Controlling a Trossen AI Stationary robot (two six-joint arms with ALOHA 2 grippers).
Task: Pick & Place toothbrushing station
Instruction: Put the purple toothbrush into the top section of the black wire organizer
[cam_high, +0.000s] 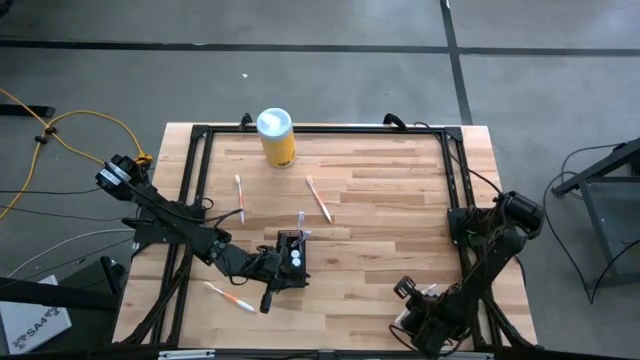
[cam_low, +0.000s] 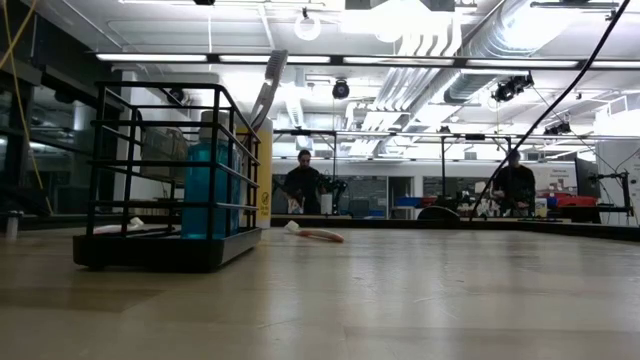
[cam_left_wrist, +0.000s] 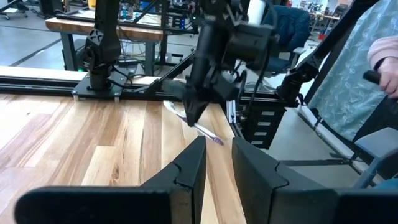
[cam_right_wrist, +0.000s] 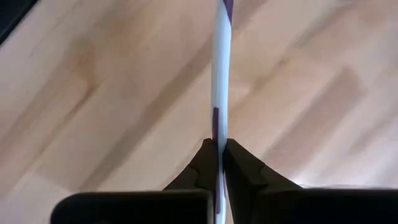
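Toothbrushing station (cam_high: 293, 258) below left tool (cam_high: 268, 272), mid-table

- One black toothbrushing station (cam_high: 293, 258) on the surface (cam_high: 390, 210).
- One yellow canister (cam_high: 276, 138) with a white lid.
- Five toothbrushes: three lying loose (cam_high: 319, 199), (cam_high: 239, 196), (cam_high: 230, 297), one standing in the station (cam_high: 301, 224), one white and purple (cam_right_wrist: 220, 81).
- Two robot arms.
- Two persons (cam_low: 303, 184), (cam_low: 515, 185) in the room behind.

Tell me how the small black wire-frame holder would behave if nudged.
The black wire-frame holder looks open and light, so it would probably slide. Its flat base suggests tipping is unlikely, though the tall toothbrush inside may wobble. The left gripper is above it.
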